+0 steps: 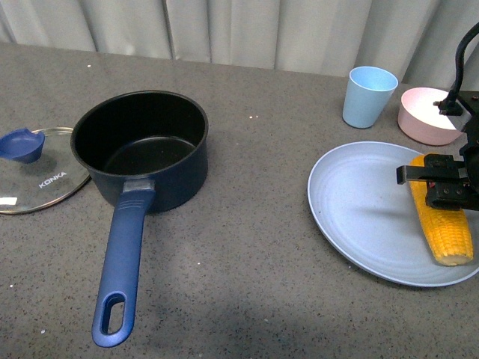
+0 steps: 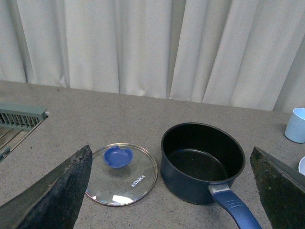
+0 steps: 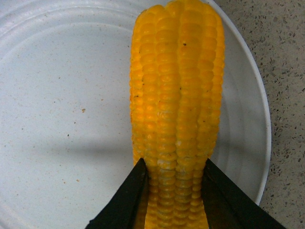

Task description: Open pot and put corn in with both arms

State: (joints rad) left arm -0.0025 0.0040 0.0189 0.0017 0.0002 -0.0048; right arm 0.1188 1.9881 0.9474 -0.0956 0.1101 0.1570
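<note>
Front view: the pot (image 1: 171,178) sits open w/ its lid (image 1: 41,183) just beside it. The corn (image 1: 449,232) lies on the blue plate (image 1: 355,202) — right gripper (image 1: 441,187) on it. Left wrist view: left gripper (image 2: 170,149) is spread wide. Right wrist view: fingers (image 3: 124,200) pinch the corn — one on each side.

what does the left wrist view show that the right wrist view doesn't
Only the left wrist view: the empty pot, the lid lying beside it, a cup, the curtain and the open left tool. Only the right wrist view: the corn lying on the plate, with the right tool closed on its sides. Both: the grey speckled table.
</note>
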